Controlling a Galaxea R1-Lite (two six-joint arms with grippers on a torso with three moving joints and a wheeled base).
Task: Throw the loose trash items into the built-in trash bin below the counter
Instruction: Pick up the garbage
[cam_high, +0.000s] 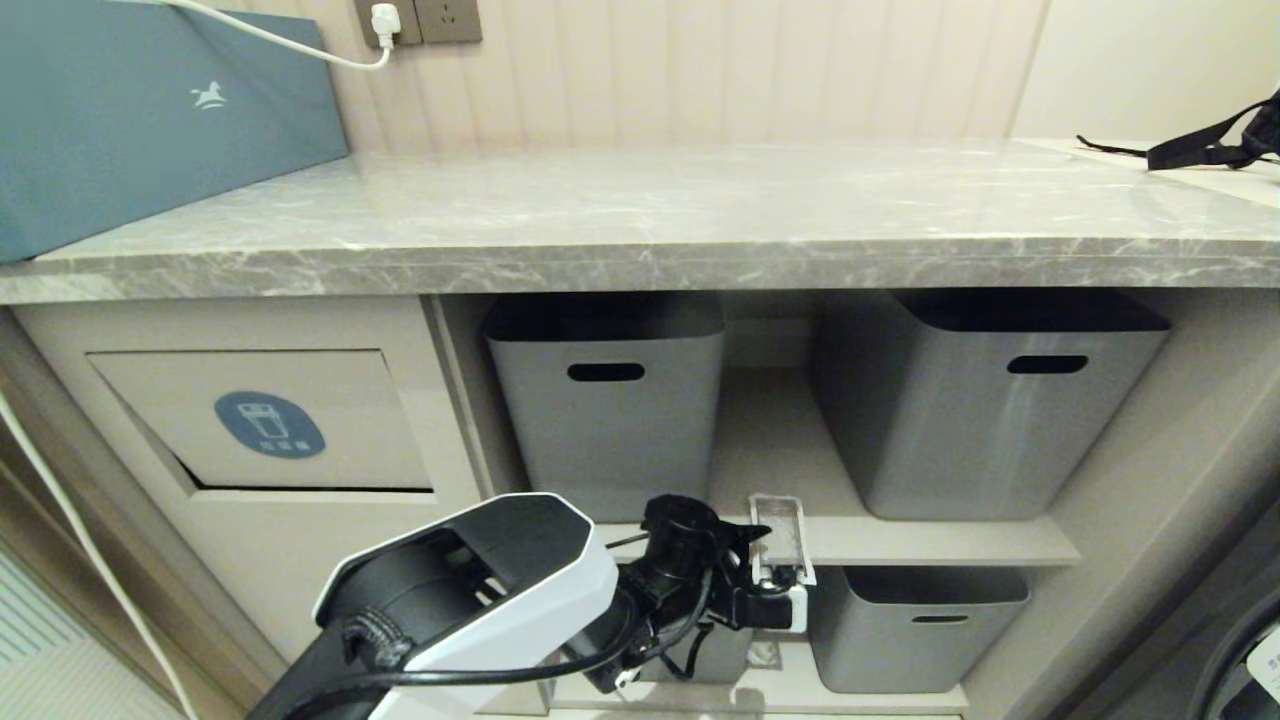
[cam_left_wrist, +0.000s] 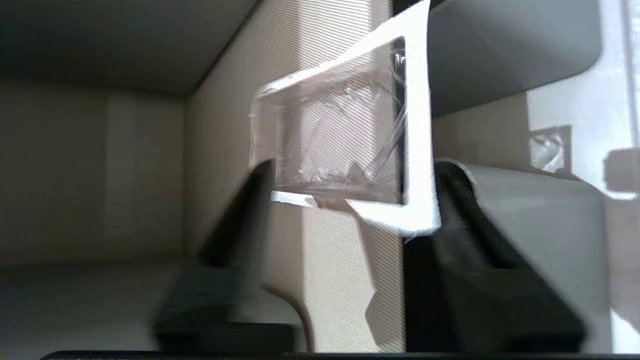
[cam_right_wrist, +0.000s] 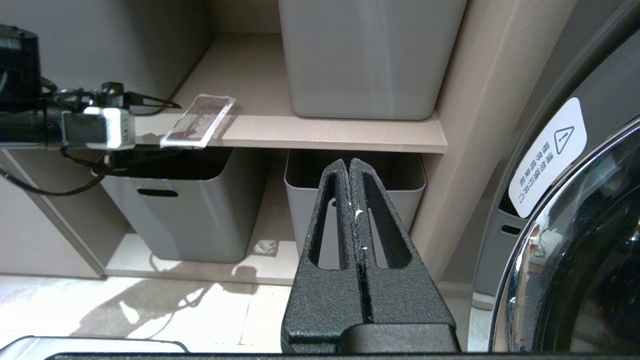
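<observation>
While the left arm reaches across the lower middle of the head view, the items stand as follows:

- left gripper (cam_high: 765, 565): in front of the open beige shelves (cam_high: 940, 545), right of the cabinet front; its two black fingers (cam_left_wrist: 252, 210) are closing on the clear white-edged wrapper, one at each long side
- clear white-edged wrapper (cam_high: 778, 528): lying on the middle shelf, jutting over its front edge, between the two upper grey tubs; well apart from the flap
- built-in trash bin (cam_high: 300, 540): beige front under the left part of the counter; rectangular swing flap (cam_high: 340, 400) with a blue oval sticker (cam_high: 269, 424), a dark gap along its lower edge
- counter (cam_high: 640, 210): grey marble-look slab with a thick front edge; teal box (cam_high: 150, 120) at its left end, black strap (cam_high: 1200, 150) at the far right
- grey tubs (cam_high: 605, 410): two on the upper shelf, more below, all with slot handles
- right gripper (cam_right_wrist: 355, 200): parked low before the bottom shelf, fingers pressed together on nothing, beside a round-doored appliance (cam_right_wrist: 575, 240)
</observation>
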